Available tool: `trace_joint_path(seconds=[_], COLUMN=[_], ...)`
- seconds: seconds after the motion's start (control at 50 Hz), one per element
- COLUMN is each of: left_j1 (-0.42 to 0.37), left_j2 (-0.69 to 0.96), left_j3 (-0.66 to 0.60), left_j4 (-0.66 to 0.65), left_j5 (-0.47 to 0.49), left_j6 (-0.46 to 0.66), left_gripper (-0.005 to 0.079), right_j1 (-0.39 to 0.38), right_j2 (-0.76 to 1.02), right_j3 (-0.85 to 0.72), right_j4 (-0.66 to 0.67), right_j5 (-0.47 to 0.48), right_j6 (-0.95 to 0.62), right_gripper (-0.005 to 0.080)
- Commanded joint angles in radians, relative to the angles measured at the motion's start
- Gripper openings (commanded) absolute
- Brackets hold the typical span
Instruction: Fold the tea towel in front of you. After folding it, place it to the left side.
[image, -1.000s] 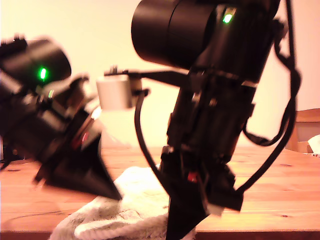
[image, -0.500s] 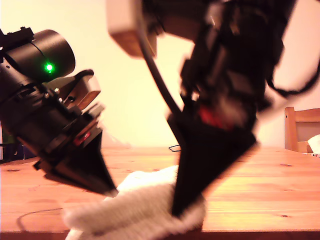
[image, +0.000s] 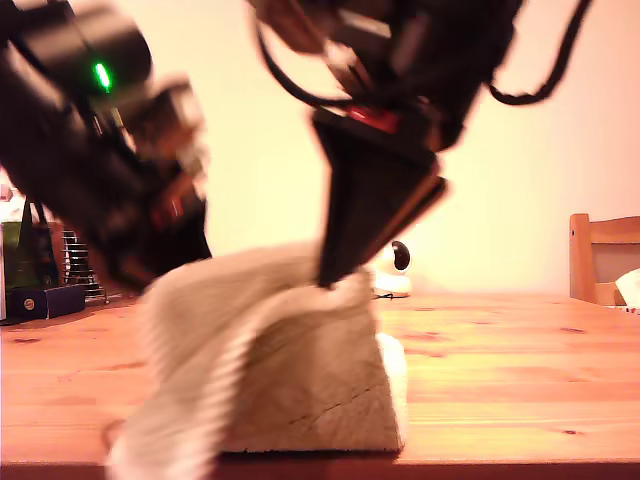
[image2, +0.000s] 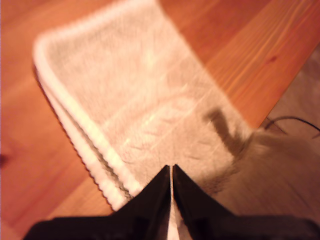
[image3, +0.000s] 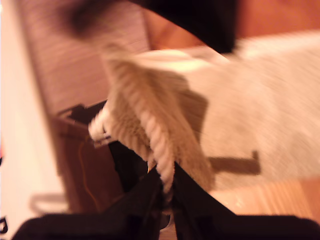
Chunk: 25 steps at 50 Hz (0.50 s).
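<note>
At the exterior view's left, a blurred black arm (image: 90, 170) with a green light is leaning down toward the tea towel (image: 300, 380), and its tip is meeting the raised cloth at the towel's upper edge. The tea towel is sitting at the near edge of the wooden worktop (image: 500, 370), near the middle of the exterior view. It is being held up in a tent shape, with its lower part resting on the wood and one blurred corner hanging over the front edge. Just to the right, a second black arm (image: 380, 180) is coming down from above, and its pointed tip is pinching the top of the towel. The wrist views are not showing which of these two arms is which.

Behind the towel, a small white round camera (image: 392, 268) is standing on the worktop. A wooden chair (image: 603, 255) is showing at the exterior view's right edge.

In the first wrist view, the first hand (image2: 171, 175) is clenched on an edge of the towel (image2: 150, 100), with its jaws pressed together. The cloth is stretching away from it in stacked layers over the wood. In the second wrist view, the second hand (image3: 167, 187) is grasping the thick corded hem of the towel (image3: 150, 130), which is rising from between its jaws.
</note>
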Motion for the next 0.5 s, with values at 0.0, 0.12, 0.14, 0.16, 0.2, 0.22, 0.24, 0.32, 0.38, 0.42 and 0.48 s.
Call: trace_joint_path(seconds=[0.0,0.12,0.14,0.16,0.2,0.22,0.24,0.32,0.38,0.42,0.48], left_j1=[0.002,0.001,0.001,0.001,0.001,0.001,0.001,-0.003,-0.010,-0.013,-0.019], left_j2=[-0.032,-0.065,-0.066,-0.066,-0.066,-0.066,-0.066,-0.066,-0.066,-0.066,-0.066], left_j3=[0.013,0.014,0.015,0.015,0.015,0.015,0.015,0.015,0.015,0.015,0.015], left_j4=[-0.019,-0.036,-0.035,-0.035,-0.035,-0.035,-0.036,-0.035,-0.035,-0.035,-0.035], left_j5=[-0.002,0.004,0.004,0.006,0.016,0.026,0.033,0.068,0.079,0.078,0.078], left_j6=[0.027,0.026,0.026,0.026,0.026,0.026,0.024,0.018,0.018,0.018,0.018], left_gripper=[-0.0019,-0.0020,-0.0020,-0.0019,-0.0019,-0.0020,-0.0019,-0.0019,-0.0019,-0.0020,-0.0019], right_j1=[-0.022,-0.066,-0.071,-0.073,-0.081,-0.085,-0.089,-0.095,-0.104,-0.112,-0.122], right_j2=[0.007,0.008,0.008,0.008,0.008,0.008,0.009,0.019,0.031,0.040,0.057], right_j3=[-0.005,-0.005,-0.005,-0.005,-0.005,-0.005,-0.005,-0.005,-0.005,-0.003,0.008], right_j4=[0.006,0.026,0.029,0.033,0.038,0.040,0.043,0.062,0.076,0.084,0.091], right_j5=[-0.021,-0.061,-0.064,-0.066,-0.078,-0.083,-0.086,-0.087,-0.088,-0.088,-0.088], right_j6=[0.031,0.063,0.068,0.071,0.079,0.079,0.081,0.101,0.106,0.106,0.106], right_gripper=[-0.0013,-0.0013,-0.0013,-0.0013,-0.0013,-0.0013,-0.0013,-0.0013,-0.0013,-0.0013,-0.0013])
